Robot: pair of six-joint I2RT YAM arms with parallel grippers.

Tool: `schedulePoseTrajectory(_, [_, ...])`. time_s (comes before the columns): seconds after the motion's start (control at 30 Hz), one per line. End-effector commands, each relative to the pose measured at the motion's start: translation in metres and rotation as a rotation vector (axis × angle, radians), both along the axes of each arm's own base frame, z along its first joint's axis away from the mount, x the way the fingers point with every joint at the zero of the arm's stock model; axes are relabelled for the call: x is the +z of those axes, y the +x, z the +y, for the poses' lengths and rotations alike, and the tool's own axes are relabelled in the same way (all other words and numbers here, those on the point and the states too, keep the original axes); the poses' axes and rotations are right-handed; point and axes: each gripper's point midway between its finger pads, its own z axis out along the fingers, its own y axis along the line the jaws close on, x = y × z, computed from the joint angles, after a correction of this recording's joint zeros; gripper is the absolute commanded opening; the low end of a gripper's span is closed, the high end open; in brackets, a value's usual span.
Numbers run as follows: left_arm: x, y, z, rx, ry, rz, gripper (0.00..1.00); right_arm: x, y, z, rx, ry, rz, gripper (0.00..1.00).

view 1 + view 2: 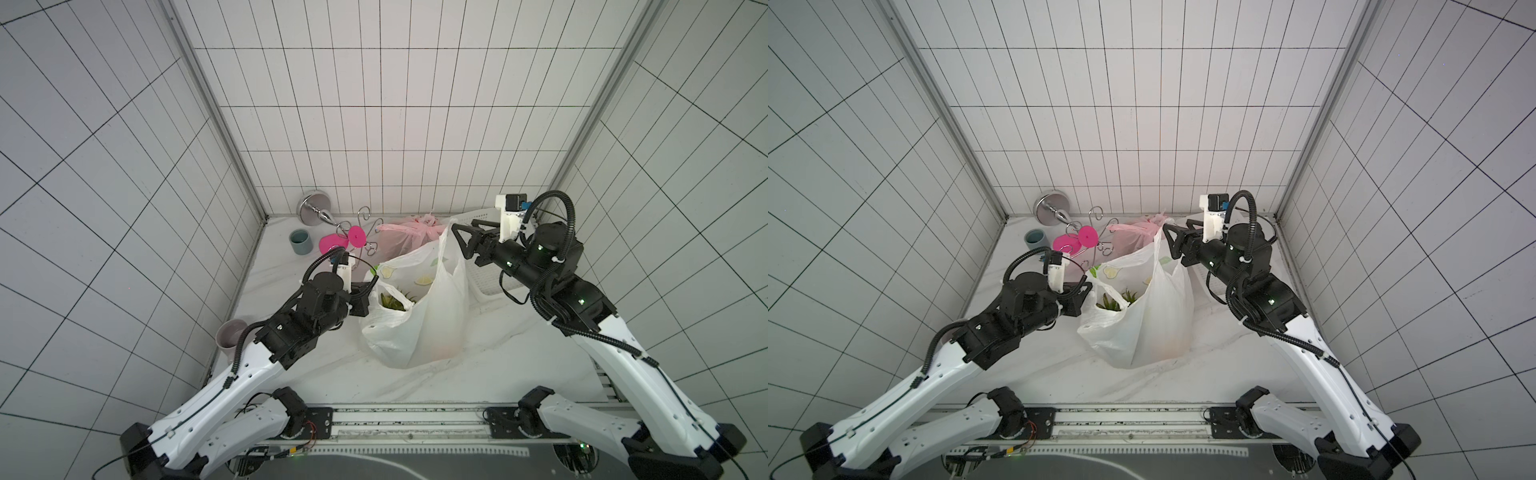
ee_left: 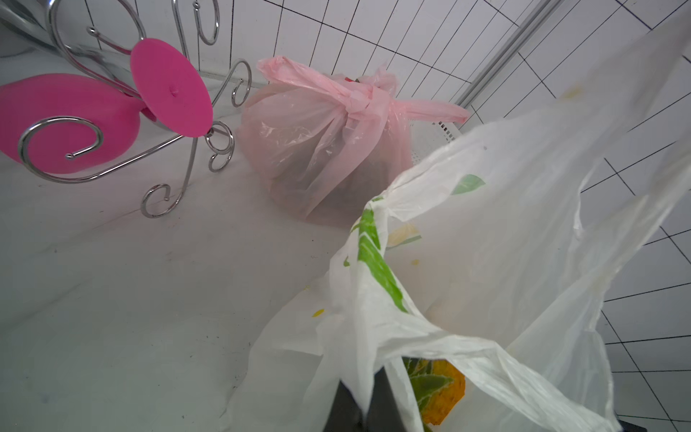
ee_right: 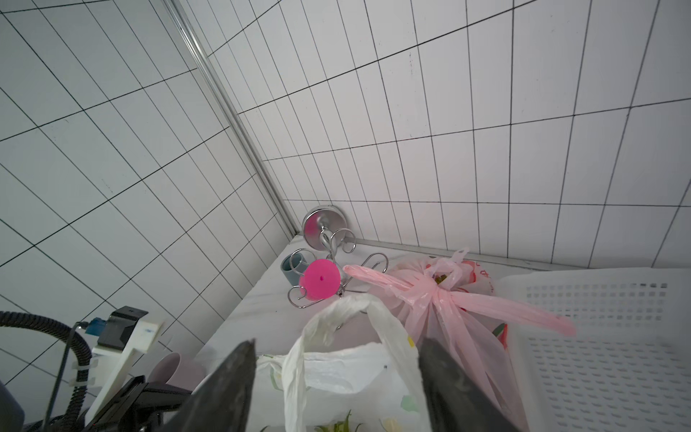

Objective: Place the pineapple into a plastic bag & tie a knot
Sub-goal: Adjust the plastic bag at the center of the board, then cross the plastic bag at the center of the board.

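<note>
Left gripper [image 2: 363,392] clamps the plastic bag [image 1: 415,332]; right gripper [image 3: 336,348] stands wide open, holding nothing

Thin, crinkled white plastic bag [image 1: 419,316]; translucent, glossy pink plastic bag [image 2: 318,149]; polished chrome metal stand [image 1: 312,206]; matt, perforated white plastic basket [image 3: 598,336]; smooth marbled surface [image 2: 112,280].

Marble-look tabletop [image 1: 332,374] | white bag [image 1: 432,324] stood beside left gripper [image 1: 371,289] | pink bag [image 1: 399,241], wire stand [image 1: 311,208], cup [image 1: 301,242] lay beyond it
</note>
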Motion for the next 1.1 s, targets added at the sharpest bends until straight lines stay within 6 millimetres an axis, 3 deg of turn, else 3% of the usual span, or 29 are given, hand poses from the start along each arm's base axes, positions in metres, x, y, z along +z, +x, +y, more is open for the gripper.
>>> schedulePoseTrajectory(0.0, [0.029,0.005,-0.007,-0.012,-0.106,-0.072,0.0,0.06,-0.022,-0.022,-0.037,0.012,-0.174,0.79])
schedulePoseTrajectory(0.1, [0.035,0.008,-0.005,-0.002,-0.127,-0.087,0.0,0.095,-0.057,-0.004,0.15,0.067,-0.265,0.71])
schedulePoseTrajectory(0.17, [0.038,0.009,-0.003,0.004,-0.138,-0.1,0.0,0.096,-0.076,0.022,0.349,0.116,-0.237,0.7])
schedulePoseTrajectory(0.23, [0.041,0.01,-0.002,0.009,-0.149,-0.113,0.0,0.074,-0.076,0.047,0.49,0.182,-0.1,0.66])
schedulePoseTrajectory(0.33, [0.043,0.009,-0.001,0.011,-0.161,-0.124,0.0,0.014,-0.068,0.078,0.594,0.236,0.123,0.63])
schedulePoseTrajectory(0.43, [0.043,0.008,0.0,0.011,-0.17,-0.13,0.0,-0.04,-0.066,0.094,0.564,0.196,0.247,0.66])
schedulePoseTrajectory(0.53, [0.042,0.008,-0.002,0.0,-0.164,-0.124,0.0,-0.07,-0.071,0.102,0.577,0.182,0.326,0.69])
schedulePoseTrajectory(0.83, [0.041,0.008,-0.003,-0.003,-0.17,-0.122,0.0,-0.126,-0.082,0.111,0.588,0.159,0.473,0.71])
schedulePoseTrajectory(0.93, [0.041,0.008,-0.002,-0.001,-0.169,-0.124,0.0,-0.132,-0.089,0.117,0.62,0.156,0.498,0.7])
schedulePoseTrajectory(1.07, [0.04,0.008,-0.001,0.005,-0.167,-0.124,0.0,-0.126,-0.099,0.122,0.67,0.171,0.492,0.6])
